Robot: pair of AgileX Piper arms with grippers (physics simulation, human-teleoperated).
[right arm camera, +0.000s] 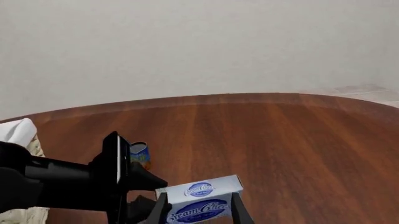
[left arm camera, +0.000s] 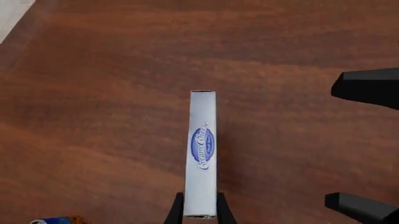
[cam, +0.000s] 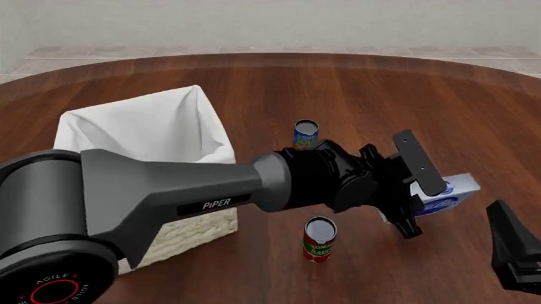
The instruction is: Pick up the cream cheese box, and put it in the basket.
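Left of the front view: the basket (cam: 203,229) sits on the table (cam: 381,88), liner open, the left arm reaching across over it. That is your target, and it is well apart from the load.

Middle: a blue can (cam: 306,135) stands behind the left arm and a red can (cam: 320,239) in front of it. Both are upright and neither is touched. Both sit between the box and the basket.

Right of middle: the left gripper (cam: 427,209) is clamped narrow on the cream cheese box (cam: 457,190), pads flat on its two broad faces. The box is over the right part of the table. It looks clear of the wood, but I cannot confirm a gap. I judge the pick-up done, or as good as, and the carry is the step in hand.

Box pose: it is on edge, with a thin logo face toward the left wrist camera. The long axis runs straight out along the left fingers, pointing away from the wrist, toward the front view's right. Only the near end is pinched, so most of it sticks out.

Far right: the right gripper (left arm camera: 335,144) has its fingers spread wide and holds nothing, near the box but apart from it.

Next move: you need height first, then a swing left. Keep the overhanging end above the cans and the basket rim, and release inside the liner.
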